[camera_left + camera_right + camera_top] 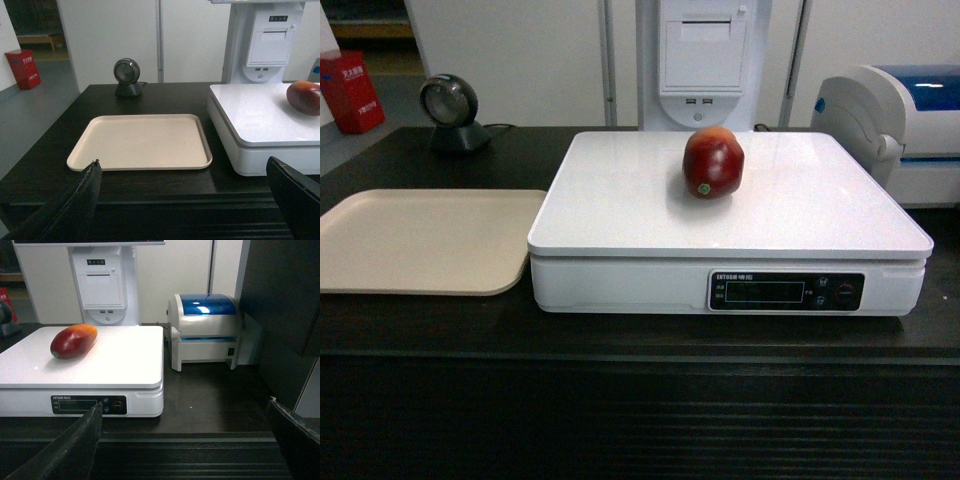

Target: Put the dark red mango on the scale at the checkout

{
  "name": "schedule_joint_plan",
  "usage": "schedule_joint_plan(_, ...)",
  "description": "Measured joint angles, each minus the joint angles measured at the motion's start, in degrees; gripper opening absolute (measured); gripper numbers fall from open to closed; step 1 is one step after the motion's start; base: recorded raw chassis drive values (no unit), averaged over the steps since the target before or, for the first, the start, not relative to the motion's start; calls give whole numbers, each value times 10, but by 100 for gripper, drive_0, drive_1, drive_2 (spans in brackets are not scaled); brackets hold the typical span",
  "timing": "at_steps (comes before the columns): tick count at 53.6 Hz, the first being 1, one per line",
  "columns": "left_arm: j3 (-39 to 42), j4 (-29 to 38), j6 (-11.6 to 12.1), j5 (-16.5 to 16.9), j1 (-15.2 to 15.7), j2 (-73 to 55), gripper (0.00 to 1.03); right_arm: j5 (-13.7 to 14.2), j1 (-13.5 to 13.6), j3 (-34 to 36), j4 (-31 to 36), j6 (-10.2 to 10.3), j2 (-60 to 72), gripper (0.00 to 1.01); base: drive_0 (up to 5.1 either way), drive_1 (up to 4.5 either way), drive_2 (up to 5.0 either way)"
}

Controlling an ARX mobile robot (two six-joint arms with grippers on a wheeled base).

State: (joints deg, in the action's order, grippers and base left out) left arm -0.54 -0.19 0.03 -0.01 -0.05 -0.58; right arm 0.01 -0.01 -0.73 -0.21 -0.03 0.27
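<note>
The dark red mango (713,162) lies on its side on the flat white top of the scale (620,200), toward the far side and slightly right of the middle, its small green sticker facing the near edge. Nothing grips it. The scale sits on the dark top of the checkout (430,325), whose ribbed black front runs across the near edge. Just left of the scale lies a beige tray (420,240), close beside it. Beyond the tray stands a round black scanner (450,110). Right of the scale sits a white-and-blue printer (205,330), and behind the scale rises a white kiosk (703,55) against a pale wall. A red box (22,67) stands on the grey floor at far left.

The left gripper (185,200) and right gripper (185,440) each hang before the counter's near edge, fingers spread wide, holding nothing.
</note>
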Motion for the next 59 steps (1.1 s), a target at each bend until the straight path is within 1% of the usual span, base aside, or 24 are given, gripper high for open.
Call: schedule_joint_plan(59,0,1,0,0,0,0,98,0,0,0,0,0,0,98,0,0,0)
